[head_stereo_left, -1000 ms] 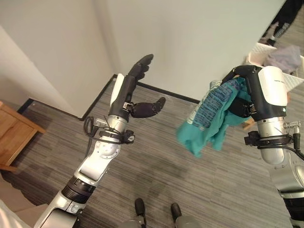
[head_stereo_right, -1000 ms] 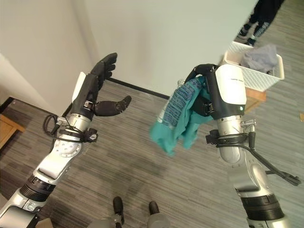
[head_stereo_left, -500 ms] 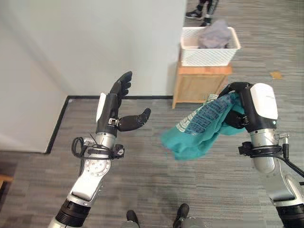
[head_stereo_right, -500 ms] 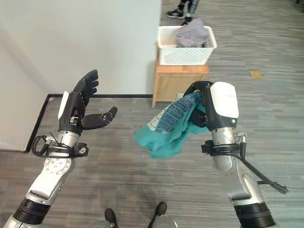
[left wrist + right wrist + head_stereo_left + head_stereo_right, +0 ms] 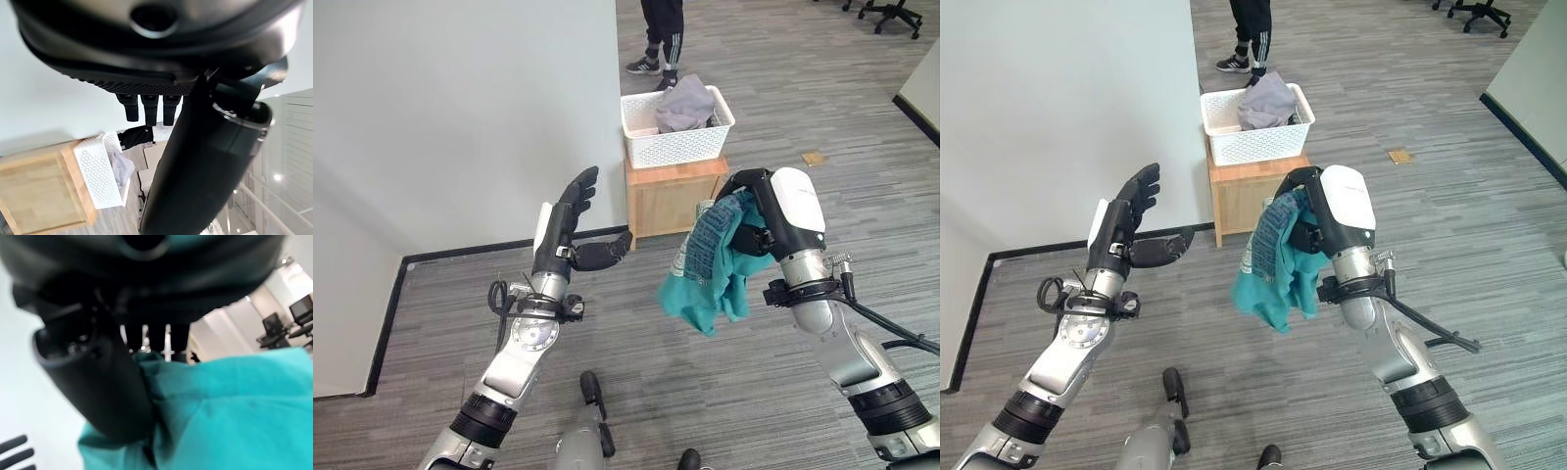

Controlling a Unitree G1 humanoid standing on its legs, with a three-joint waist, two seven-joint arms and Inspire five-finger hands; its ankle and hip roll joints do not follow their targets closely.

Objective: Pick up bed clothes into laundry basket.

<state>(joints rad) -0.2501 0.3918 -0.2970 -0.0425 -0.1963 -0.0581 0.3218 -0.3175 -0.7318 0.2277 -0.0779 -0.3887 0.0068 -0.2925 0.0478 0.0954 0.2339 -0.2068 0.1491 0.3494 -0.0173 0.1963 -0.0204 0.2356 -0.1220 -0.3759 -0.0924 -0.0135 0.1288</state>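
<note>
A teal garment with a printed patch hangs in the air, and my right hand is shut on its top. The same teal cloth bunches against that hand's thumb in the right wrist view. Ahead, a white laundry basket holds a grey garment and stands on a small wooden cabinet by the white wall. My left hand is raised to the garment's left, open and holding nothing, with the fingers straight. The basket and cabinet show past its fingers in the left wrist view.
A white wall with a dark skirting runs along the left, ending at the cabinet. A person's legs stand just behind the basket. Office chair bases are at the far right. Grey striped carpet stretches between me and the basket.
The camera has swung round, so the basket and cabinet now sit ahead at centre. Both arms have moved across and lower; the teal garment still hangs from my right hand.
</note>
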